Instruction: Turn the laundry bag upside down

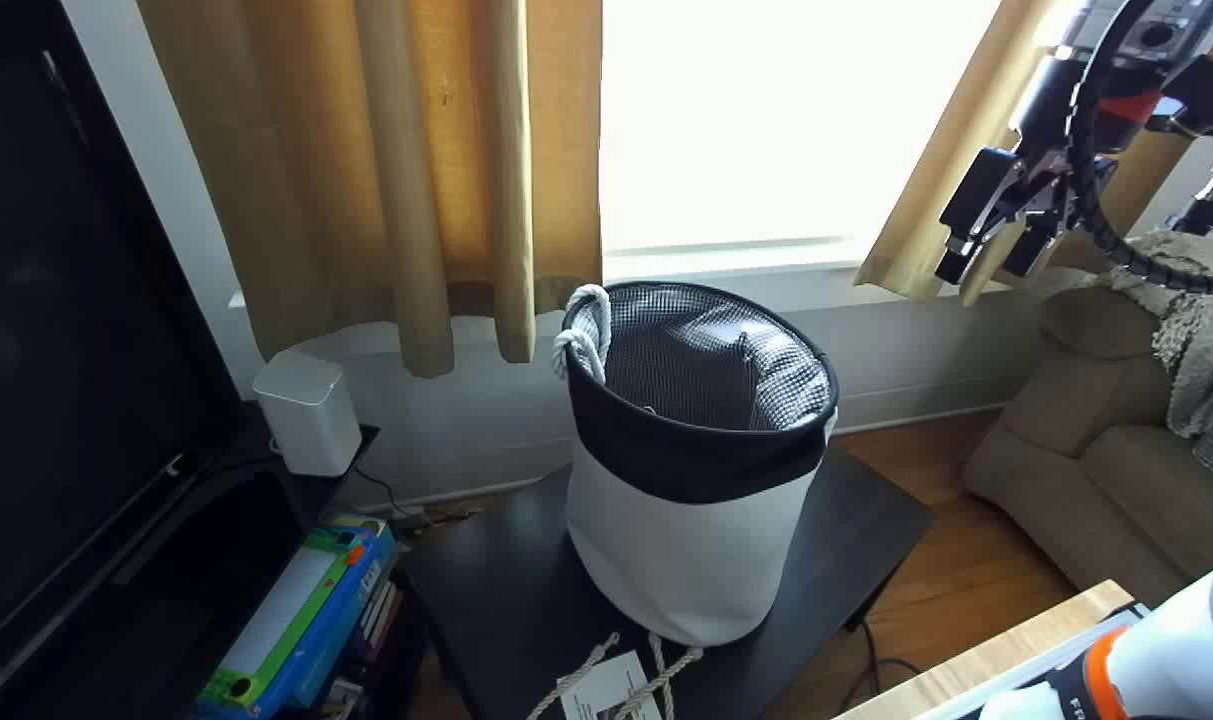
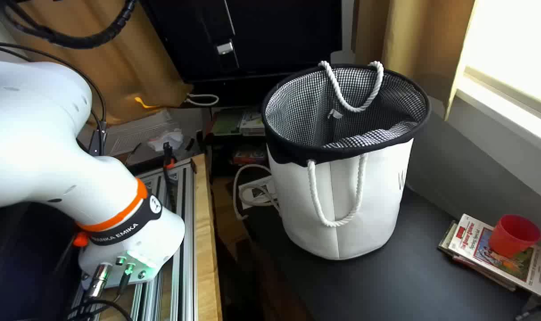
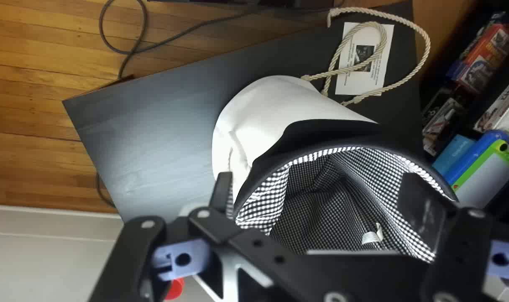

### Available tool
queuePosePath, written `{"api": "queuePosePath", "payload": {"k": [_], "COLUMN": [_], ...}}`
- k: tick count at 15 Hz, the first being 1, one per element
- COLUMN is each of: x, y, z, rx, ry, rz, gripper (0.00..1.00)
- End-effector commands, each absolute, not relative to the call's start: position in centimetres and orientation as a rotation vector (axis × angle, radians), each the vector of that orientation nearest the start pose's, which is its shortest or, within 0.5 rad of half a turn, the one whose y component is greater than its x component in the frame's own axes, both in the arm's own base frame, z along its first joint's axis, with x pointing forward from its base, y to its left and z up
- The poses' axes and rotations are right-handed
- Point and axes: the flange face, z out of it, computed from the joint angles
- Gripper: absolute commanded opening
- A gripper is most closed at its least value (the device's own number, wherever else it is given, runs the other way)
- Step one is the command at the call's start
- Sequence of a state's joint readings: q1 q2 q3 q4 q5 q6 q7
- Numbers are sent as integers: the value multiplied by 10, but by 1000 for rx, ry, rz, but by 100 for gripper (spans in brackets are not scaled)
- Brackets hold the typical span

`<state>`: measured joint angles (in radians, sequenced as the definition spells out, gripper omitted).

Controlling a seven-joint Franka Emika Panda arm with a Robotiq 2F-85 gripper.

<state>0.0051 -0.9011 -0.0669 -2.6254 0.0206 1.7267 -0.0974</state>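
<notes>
The laundry bag stands upright on a dark table, mouth up, in both exterior views (image 1: pixel 696 540) (image 2: pixel 341 200). It is white with a black rim band and a checkered lining. White rope handles hang at its rim. In the wrist view the laundry bag (image 3: pixel 258 113) lies below the jaws, with its open mouth and a small white tag inside showing. My gripper (image 1: pixel 988 258) is open and empty, high up and apart from the bag, near the window's right side. In the wrist view the gripper's (image 3: pixel 321 186) fingers are wide apart. The bag's base underside is hidden.
The dark table (image 2: pixel 341 294) also bears magazines (image 2: pixel 475 263) with a red cup (image 2: pixel 515 234), and a paper sheet (image 3: pixel 363 58) under cords. A TV (image 1: pixel 66 300), a small white device (image 1: pixel 311 415) and curtains (image 1: pixel 386 180) stand around. A sofa (image 1: pixel 1086 430) is beyond the table.
</notes>
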Motion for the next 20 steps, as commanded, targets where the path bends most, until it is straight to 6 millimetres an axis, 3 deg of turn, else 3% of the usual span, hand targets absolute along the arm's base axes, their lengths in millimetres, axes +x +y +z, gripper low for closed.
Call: {"api": "queuePosePath", "payload": {"k": [1, 6, 7, 10, 20], "x": [284, 284, 284, 309, 416], "y": [-18, -18, -25, -37, -15], "z": [510, 510, 516, 507, 424], "rx": [-3068, -3068, -3093, -3081, -2760], "ry": [-88, -88, -22, 84, -212], "rz": [-8, -9, -67, -108, 81], "gripper": [100, 100, 100, 100, 100]}}
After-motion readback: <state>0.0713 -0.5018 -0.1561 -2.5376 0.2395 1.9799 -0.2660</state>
